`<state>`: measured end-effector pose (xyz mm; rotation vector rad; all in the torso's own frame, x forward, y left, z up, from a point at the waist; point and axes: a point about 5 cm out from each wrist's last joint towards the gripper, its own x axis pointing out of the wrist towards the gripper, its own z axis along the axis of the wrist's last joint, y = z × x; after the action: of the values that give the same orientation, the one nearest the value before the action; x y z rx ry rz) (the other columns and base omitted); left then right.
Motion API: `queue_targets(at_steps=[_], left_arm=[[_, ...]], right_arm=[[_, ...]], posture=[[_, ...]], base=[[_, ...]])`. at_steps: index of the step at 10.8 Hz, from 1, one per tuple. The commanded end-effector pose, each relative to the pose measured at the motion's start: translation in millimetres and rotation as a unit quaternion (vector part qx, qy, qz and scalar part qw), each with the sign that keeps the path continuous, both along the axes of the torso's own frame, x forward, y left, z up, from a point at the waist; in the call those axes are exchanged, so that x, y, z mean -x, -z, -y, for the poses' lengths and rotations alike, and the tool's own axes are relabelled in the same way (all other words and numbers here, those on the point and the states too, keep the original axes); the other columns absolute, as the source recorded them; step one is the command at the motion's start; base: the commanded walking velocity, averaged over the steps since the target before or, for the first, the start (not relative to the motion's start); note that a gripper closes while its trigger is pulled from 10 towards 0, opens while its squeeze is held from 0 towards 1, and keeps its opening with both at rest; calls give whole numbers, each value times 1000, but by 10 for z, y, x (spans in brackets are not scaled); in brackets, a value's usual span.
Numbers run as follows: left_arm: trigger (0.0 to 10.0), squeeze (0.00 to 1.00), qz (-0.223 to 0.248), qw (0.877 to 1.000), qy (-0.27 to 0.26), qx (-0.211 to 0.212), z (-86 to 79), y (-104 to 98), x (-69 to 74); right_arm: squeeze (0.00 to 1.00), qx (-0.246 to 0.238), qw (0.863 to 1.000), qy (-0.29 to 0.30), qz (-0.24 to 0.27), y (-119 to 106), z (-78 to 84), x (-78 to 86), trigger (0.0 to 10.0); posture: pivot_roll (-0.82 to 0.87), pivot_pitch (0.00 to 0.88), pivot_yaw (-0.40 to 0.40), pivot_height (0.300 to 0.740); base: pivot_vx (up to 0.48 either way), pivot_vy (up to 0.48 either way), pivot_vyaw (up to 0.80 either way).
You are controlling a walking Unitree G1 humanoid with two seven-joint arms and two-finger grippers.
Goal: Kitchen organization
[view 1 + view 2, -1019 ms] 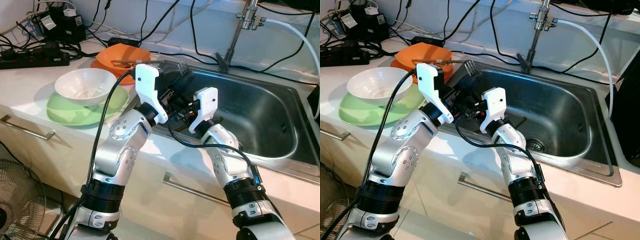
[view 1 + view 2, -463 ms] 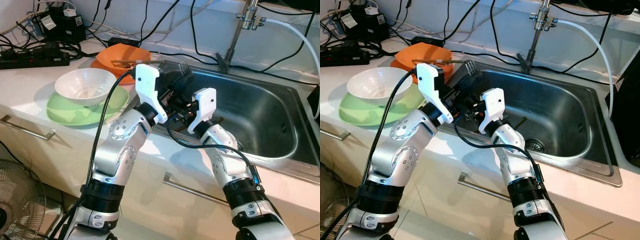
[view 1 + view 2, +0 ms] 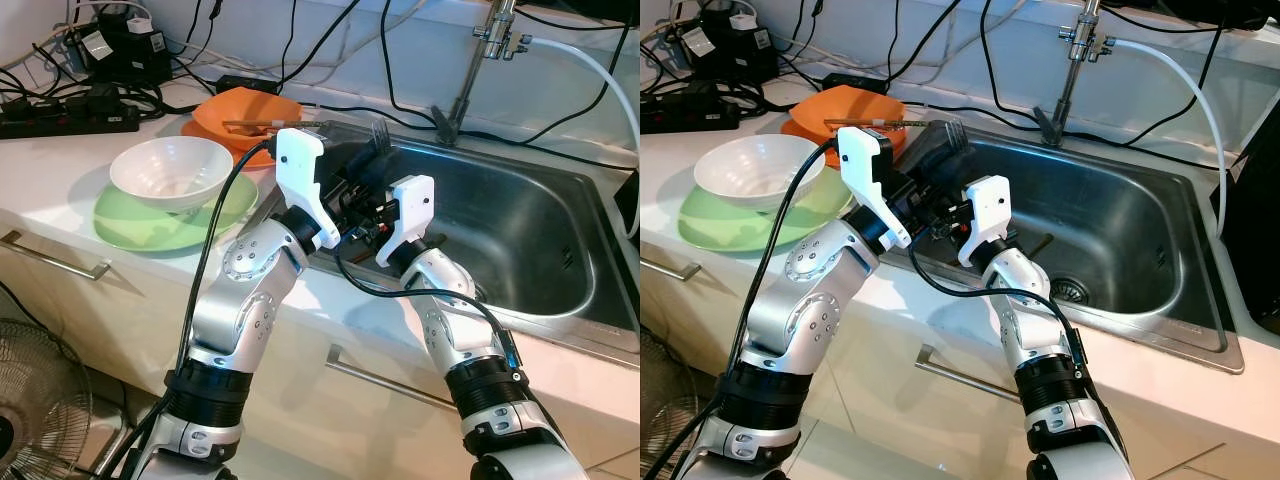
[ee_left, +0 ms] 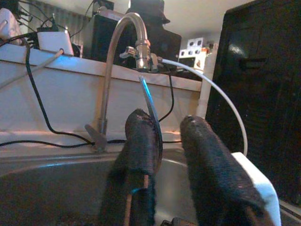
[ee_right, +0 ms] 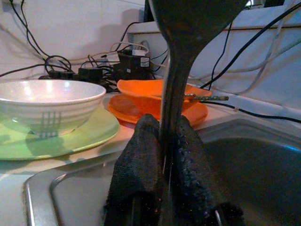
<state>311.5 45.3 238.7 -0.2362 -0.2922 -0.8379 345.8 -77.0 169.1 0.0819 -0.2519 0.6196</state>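
Note:
A dark metal fork (image 3: 378, 132) stands upright over the sink's left rim (image 3: 330, 255), tines up. My right gripper (image 3: 368, 218) is shut on its handle (image 5: 169, 94), and the fork's head (image 5: 197, 14) rises above the pads. My left gripper (image 4: 171, 136) reaches in from the counter side, and its fingers (image 4: 141, 141) stand apart. The fork's thin edge (image 4: 149, 101) lies against one of them. Both white wrist blocks stand apart above the rim.
A white bowl (image 3: 170, 170) sits on a green plate (image 3: 150, 228) on the counter to the left. Behind it are orange dishes (image 3: 240, 112) with chopsticks (image 3: 262, 125). The steel sink basin (image 3: 520, 230) and faucet (image 3: 470, 70) lie to the right. Cables and a power strip (image 3: 70, 115) crowd the back left.
The left gripper and the fork's tines have shifted slightly right, toward the sink. The right gripper has kept its hold and barely moved.

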Motion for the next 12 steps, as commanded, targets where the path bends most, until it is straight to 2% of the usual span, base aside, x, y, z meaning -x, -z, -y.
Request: queue_targets(at_steps=[1,3,4,8,12], left_arm=[[10000,1000,-4,1000,1,-4,12,27,6],[10000,1000,9,1000,-26,10,-51,-37,-28],[10000,0,11,999,-38,23,-90,-55,-46],[10000,0,-2,998,-32,57,-134,-79,-27],[10000,0,-13,995,-69,67,-302,-28,-53]], right_arm=[[0,-16,1000,9,13,-78,33,-20,0],[0,-17,1000,16,9,-70,56,-42,0],[0,-17,1000,20,8,-70,73,-54,0],[0,-11,999,42,-6,3,152,-88,0],[0,-3,992,121,-41,102,337,-205,0]], posture=[[231,0,-42,740],[232,0,-43,740],[234,0,-44,740],[232,0,-45,740],[240,0,-48,740]], base=[[0,0,0],[0,0,0],[0,0,0],[0,0,0],[0,0,0]])
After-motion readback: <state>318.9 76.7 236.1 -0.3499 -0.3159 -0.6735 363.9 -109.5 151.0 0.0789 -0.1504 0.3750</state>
